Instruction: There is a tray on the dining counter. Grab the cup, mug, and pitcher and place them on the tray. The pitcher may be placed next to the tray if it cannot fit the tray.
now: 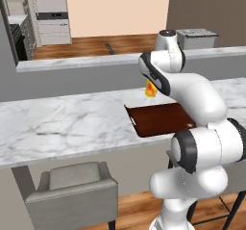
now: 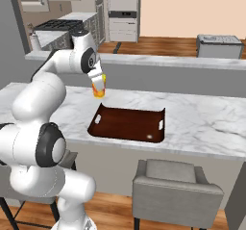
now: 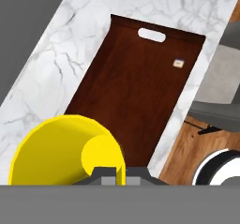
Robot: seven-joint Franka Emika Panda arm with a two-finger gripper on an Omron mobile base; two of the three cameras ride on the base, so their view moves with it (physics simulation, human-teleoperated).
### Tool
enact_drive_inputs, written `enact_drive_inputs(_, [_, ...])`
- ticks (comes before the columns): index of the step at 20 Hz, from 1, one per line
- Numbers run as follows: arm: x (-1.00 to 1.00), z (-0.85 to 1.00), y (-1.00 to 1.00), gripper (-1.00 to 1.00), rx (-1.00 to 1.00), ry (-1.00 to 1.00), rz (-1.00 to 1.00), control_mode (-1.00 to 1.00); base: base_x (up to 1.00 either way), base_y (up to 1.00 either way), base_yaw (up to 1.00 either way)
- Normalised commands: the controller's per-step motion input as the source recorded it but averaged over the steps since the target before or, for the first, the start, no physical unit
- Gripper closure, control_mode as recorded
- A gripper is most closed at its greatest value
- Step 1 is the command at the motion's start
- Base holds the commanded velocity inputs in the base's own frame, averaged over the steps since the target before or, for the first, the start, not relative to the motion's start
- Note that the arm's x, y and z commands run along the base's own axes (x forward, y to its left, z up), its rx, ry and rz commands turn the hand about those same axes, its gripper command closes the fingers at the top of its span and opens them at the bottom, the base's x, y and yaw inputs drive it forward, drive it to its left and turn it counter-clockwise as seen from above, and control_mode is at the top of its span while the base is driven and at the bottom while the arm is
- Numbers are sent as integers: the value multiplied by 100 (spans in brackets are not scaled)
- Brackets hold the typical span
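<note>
Currently the cup-placing step is in hand. The gripper (image 2: 98, 82) is clamped on the yellow cup (image 2: 98, 90), carried in the air above the dining counter (image 1: 62, 123), just beyond the tray's far long edge at one end. In the hand view the cup's open mouth (image 3: 65, 150) faces the camera, with the tray (image 3: 136, 92) stretched out below and ahead.

Position: in the left base view the cup (image 1: 150, 89) hangs over bare marble, just behind the tray (image 1: 161, 118), not yet over the wood. In the right base view it sits above the tray's (image 2: 127, 123) far left corner. Clear air under the cup; no contact with tray or counter.

Next move, as a judgement: bring the cup a little nearer the robot so it stands over the tray floor, lower it upright until its base meets the wood, then open the jaws. Keeping it toward one end would leave room for the other vessels. The raised short ends want clearance on the way down.

Count:
- trays: one, nothing on it.
- yellow cups: one, held.
- grippers: one.
- grey chairs at the counter: two (image 2: 178, 188).
- mug, pitcher: none seen; fetching them is work not yet done.
</note>
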Motion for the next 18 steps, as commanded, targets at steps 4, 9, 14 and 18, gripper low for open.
enact_drive_inputs(4, [15, -30, 0, 100, -3, 14, 0, -100, 0, 0, 0])
enact_drive_inputs(9, [15, -31, 0, 100, -4, 14, 0, -100, 0, 0, 0])
enact_drive_inputs(14, [24, -42, 0, 100, -3, 3, 0, -100, 0, 0, 0])
enact_drive_inputs(18, [37, -43, 0, 100, 0, 0, 0, -100, 0, 0, 0])
